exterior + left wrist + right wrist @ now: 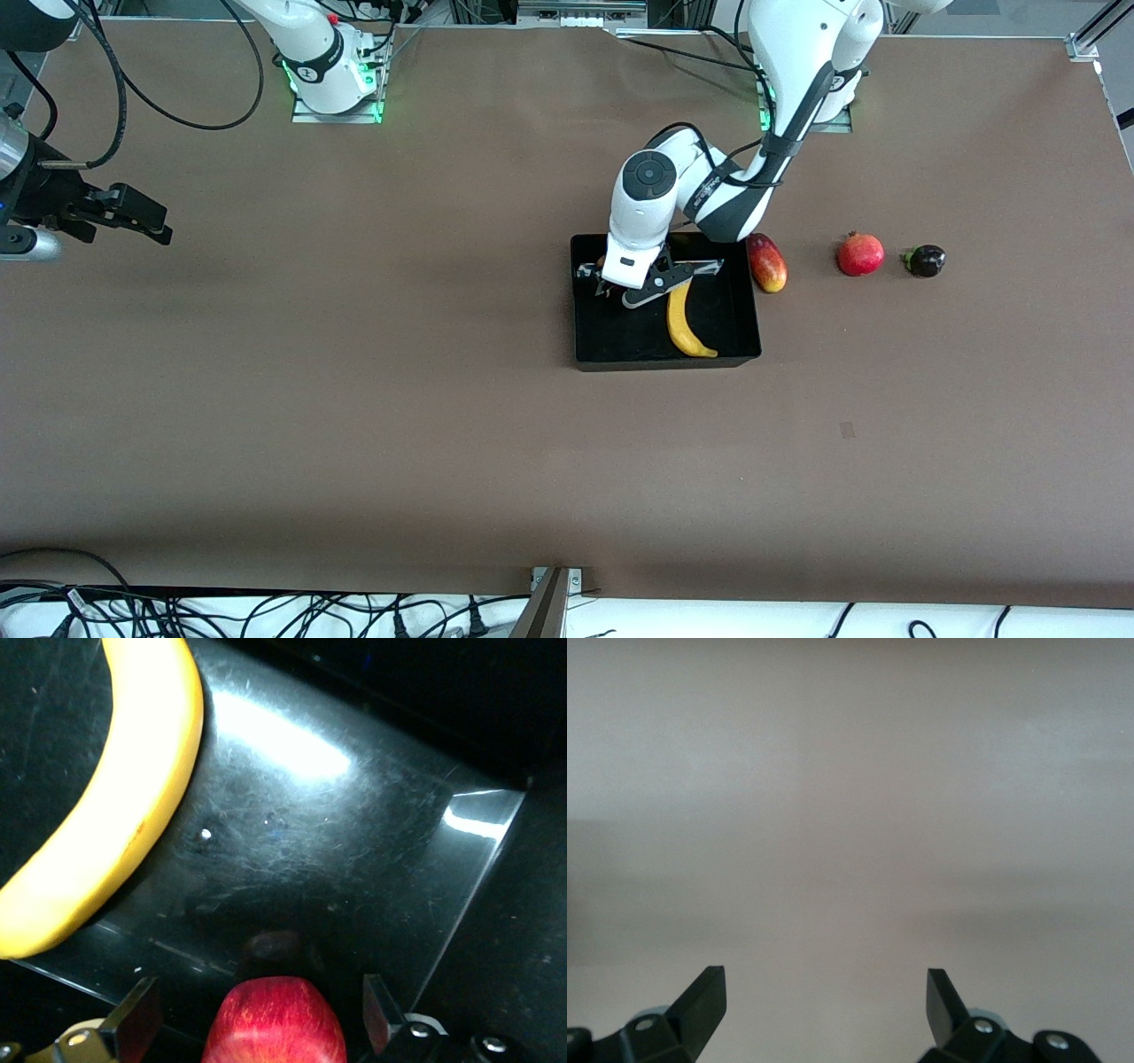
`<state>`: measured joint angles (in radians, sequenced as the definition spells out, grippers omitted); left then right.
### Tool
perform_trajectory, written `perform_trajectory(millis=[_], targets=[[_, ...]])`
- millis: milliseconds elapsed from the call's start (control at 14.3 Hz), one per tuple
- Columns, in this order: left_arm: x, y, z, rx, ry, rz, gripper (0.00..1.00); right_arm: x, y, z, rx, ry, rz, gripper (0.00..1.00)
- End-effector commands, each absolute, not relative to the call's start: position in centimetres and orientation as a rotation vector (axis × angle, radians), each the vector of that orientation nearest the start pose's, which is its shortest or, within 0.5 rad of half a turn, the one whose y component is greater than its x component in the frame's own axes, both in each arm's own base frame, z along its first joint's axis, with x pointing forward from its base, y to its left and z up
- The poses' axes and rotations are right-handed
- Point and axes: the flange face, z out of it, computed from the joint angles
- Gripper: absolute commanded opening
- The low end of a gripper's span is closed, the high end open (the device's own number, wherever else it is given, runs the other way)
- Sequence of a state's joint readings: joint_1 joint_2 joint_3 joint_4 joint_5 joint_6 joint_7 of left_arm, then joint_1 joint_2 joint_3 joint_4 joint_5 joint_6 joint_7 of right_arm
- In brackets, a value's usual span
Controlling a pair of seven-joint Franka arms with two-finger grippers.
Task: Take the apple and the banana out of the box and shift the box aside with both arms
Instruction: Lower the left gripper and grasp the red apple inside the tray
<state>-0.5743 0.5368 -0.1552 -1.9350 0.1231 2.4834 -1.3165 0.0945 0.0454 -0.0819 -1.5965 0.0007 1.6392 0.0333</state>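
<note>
In the front view, your left gripper (640, 285) is down inside the box (620, 341), at its wall farthest from the camera; the banana (684, 326) lies in the box just beside it. In the left wrist view, the apple (275, 1023) sits between 2 spread fingers (133, 1020), gaps on both sides, over the box floor. In the right wrist view, your right gripper (824, 1005) waits open over bare table.
</note>
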Motion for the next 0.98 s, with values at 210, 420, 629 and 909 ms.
perform_trajectory(millis=[210,420,629,909], targets=[[46.14,-42.45,20.81,-3.049,-0.859,-0.04,0.98,57.38,0.45,59.6,-3.154,0.04,-0.001,1.0],[45.9,-42.72,20.84,-3.049,-0.869,-0.036,0.28,57.4,0.36,59.62,-3.154,0.042,-0.003,1.0],[45.72,-42.86,20.44,-3.05,-0.819,-0.057,0.0,57.42,0.57,59.7,-3.151,0.038,-0.008,1.0],[45.82,-42.79,20.49,-3.048,-0.809,-0.055,0.0,57.39,0.66,59.61,-3.151,0.035,-0.003,1.0]])
